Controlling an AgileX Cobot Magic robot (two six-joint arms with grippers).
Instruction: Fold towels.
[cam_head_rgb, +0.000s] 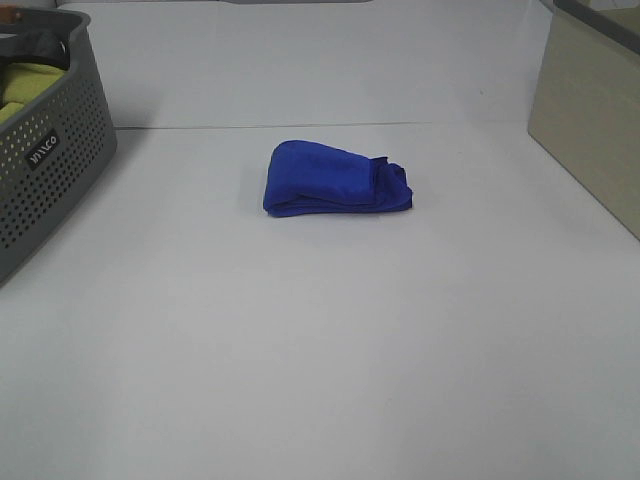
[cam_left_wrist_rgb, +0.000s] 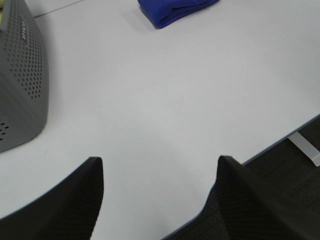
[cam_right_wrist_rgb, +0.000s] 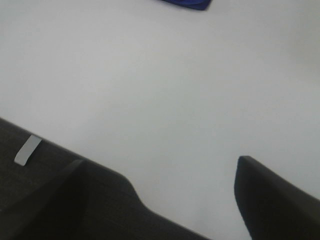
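A royal-blue towel (cam_head_rgb: 335, 180) lies folded into a thick bundle near the middle of the white table (cam_head_rgb: 320, 330). The left wrist view catches its edge (cam_left_wrist_rgb: 175, 10), far from the fingers. In the right wrist view only a sliver of the towel (cam_right_wrist_rgb: 187, 4) shows. My left gripper (cam_left_wrist_rgb: 160, 200) stands open over the table's near edge, nothing between its dark fingers. My right gripper (cam_right_wrist_rgb: 165, 200) is open too, hovering at the table's front edge, empty. Neither gripper appears in the high view.
A grey perforated basket (cam_head_rgb: 45, 160) holding yellow-green cloth stands at the left, also seen in the left wrist view as the basket (cam_left_wrist_rgb: 20, 85). A beige box (cam_head_rgb: 590, 110) stands at the right back. The table's front edge runs beneath both grippers.
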